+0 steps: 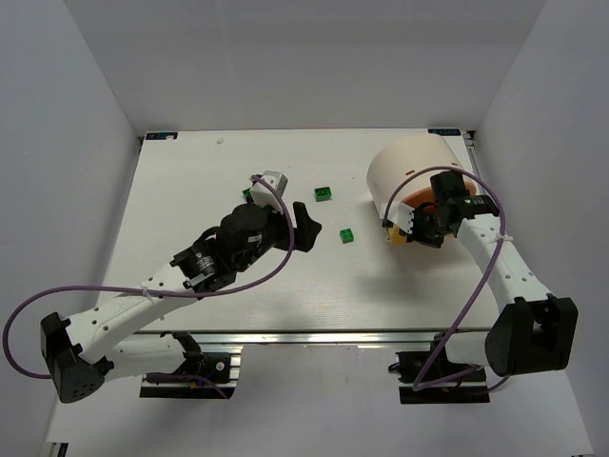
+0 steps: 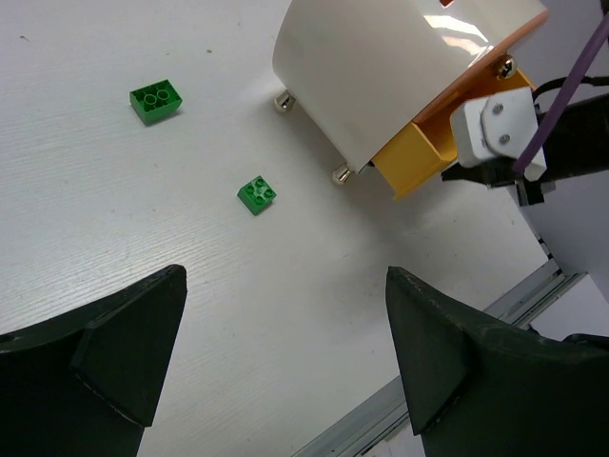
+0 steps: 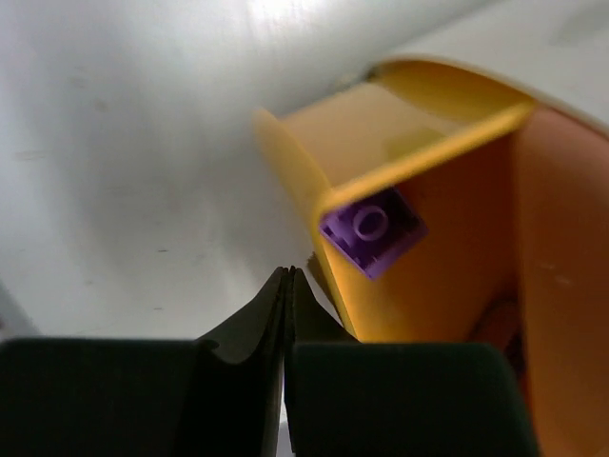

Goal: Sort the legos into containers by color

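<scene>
Where the top camera looks down, a cream tub [image 1: 414, 167] lies on its side at the right of the white surface [image 1: 190, 190], pale walls [image 1: 76, 95] around it, with a rear green brick [image 1: 324, 193] and a near green brick [image 1: 348, 234] loose near the middle. From the left wrist, the left end effector [image 2: 285, 352] gapes wide and empty, both green bricks well ahead. From the right wrist, the right end effector [image 3: 287, 286] is pinched closed on nothing just beside the tub's yellow pocket [image 3: 381, 143], where a purple brick [image 3: 373, 228] shows.

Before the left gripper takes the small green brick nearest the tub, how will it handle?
The small green brick looks like hard plastic: probably stiff and light. Lying flat, studs up, it should slide, not roll. Its smooth sides might slip from the left gripper.
</scene>
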You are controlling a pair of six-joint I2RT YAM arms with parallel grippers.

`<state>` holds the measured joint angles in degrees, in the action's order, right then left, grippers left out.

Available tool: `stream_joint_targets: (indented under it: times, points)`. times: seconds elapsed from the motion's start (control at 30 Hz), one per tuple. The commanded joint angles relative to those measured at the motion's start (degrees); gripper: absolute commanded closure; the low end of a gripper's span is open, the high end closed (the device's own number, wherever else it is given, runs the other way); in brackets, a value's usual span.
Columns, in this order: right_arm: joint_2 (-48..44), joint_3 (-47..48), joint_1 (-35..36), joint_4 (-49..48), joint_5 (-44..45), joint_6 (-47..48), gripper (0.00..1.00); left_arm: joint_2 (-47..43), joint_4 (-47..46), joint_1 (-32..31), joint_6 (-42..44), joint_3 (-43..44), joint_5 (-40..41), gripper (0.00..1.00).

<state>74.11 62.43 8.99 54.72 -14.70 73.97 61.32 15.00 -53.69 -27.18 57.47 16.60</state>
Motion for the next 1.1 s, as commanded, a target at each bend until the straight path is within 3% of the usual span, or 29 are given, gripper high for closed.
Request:
stream_joint_targets:
  times: [0.0,0.37,0.47,0.6,0.67,0.8,0.97,1.07]
  points:
    - [-0.7,-0.6,-0.3,-15.2,5.7,-4.5,1.0,-0.1,-0.4,0.3,0.7,1.5,-0.2,0.05]
    - [-1.1,-3.0,-0.4,-24.7,7.1,-7.2,1.0,2.6,-2.3,0.9,0.4,1.5,-1.8,0.05]
    - [-3.0,-2.0,-0.6,-20.0,2.3,-6.6,1.0,3.0,-2.5,0.9,0.3,1.9,-2.4,0.05]
    - [-10.5,-4.6,-2.6,-11.7,-15.3,-3.7,1.0,3.4,-3.1,1.4,0.3,1.8,-3.5,0.05]
    - [-15.7,-8.5,-2.8,-18.6,-18.5,-11.4,1.0,3.5,-3.8,1.4,0.1,1.4,-3.9,0.05]
    - [-20.4,-12.5,-3.4,-32.1,-13.9,-44.6,1.0,4.5,-4.0,1.9,0.1,2.0,-5.1,0.05]
    - [-18.6,-12.1,-4.2,-22.0,-8.4,-49.5,1.0,4.7,-3.8,2.5,0.3,2.4,-6.1,0.05]
    - [-17.2,-14.1,-5.1,-21.1,-3.9,-52.6,1.0,4.5,-3.8,2.5,0.1,1.8,-6.6,0.05]
